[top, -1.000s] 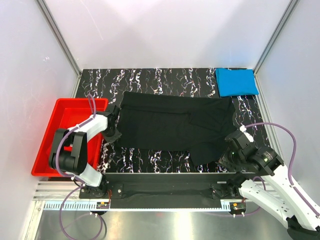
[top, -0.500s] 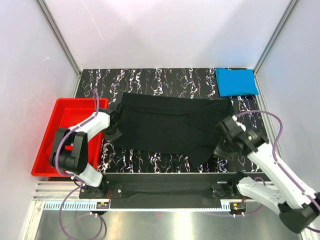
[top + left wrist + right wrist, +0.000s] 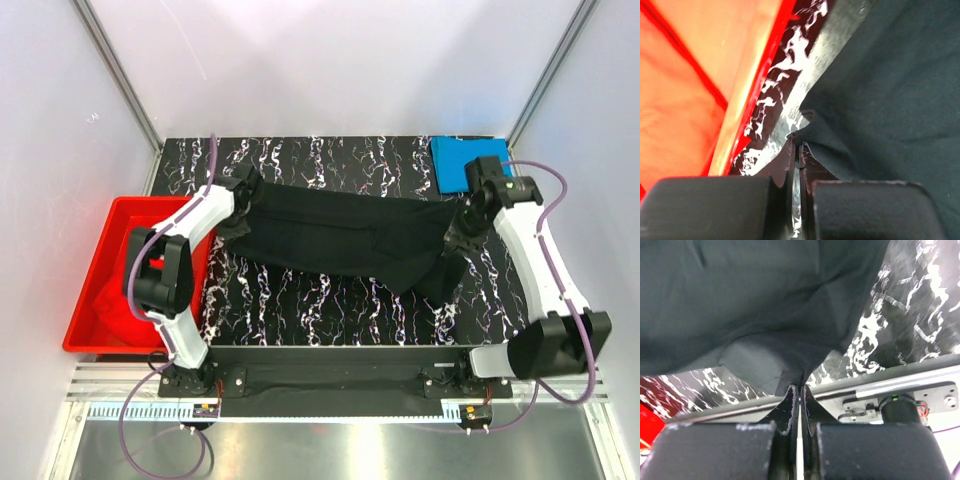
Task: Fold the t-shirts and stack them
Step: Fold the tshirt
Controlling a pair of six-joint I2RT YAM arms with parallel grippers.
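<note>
A rigid red plastic tub (image 3: pixel 110 215) sits at 9 o'clock, against the left edge of the black marbled table (image 3: pixel 320 300). Just beside it, toward 10 o'clock, the left gripper (image 3: pixel 240 190) has its jaws pinched together on the left hem of the black soft fabric t-shirt (image 3: pixel 340 235). The shirt stretches as a wrinkled, sagging band across the table's middle, and a loose flap droops toward 5 o'clock. At 3 o'clock the right gripper (image 3: pixel 462 225) is clamped on the shirt's right edge. Beyond it, at 1 o'clock, lies a bright blue folded t-shirt (image 3: pixel 452 165). The right arm's wrist overlaps that shirt's right part in the overhead view.
</note>
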